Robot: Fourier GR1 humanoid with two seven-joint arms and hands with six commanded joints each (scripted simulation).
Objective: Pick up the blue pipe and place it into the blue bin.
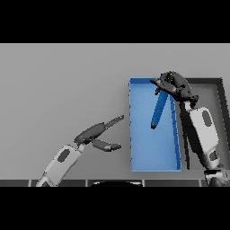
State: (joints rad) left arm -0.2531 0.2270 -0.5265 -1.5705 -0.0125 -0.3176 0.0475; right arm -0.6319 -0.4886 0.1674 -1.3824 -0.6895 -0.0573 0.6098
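Head view: right hand (pixel 175 86) is gripping the upper end of the blue pipe (pixel 158 111), fingers curled round it. Pipe is hanging tilted over the blue bin (pixel 133 134), lower end pointing into it. Dark bin (pixel 221 96) is sitting just beside, right. Left hand (pixel 98 134) is resting over the counter (pixel 58 90), fingers straight, holding nothing.

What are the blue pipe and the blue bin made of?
Blue pipe: probably plastic; it has a smooth, even blue surface and a dark end. Blue bin: likely plastic too, with thin walls and a flat matte blue colour. The look alone cannot settle either.
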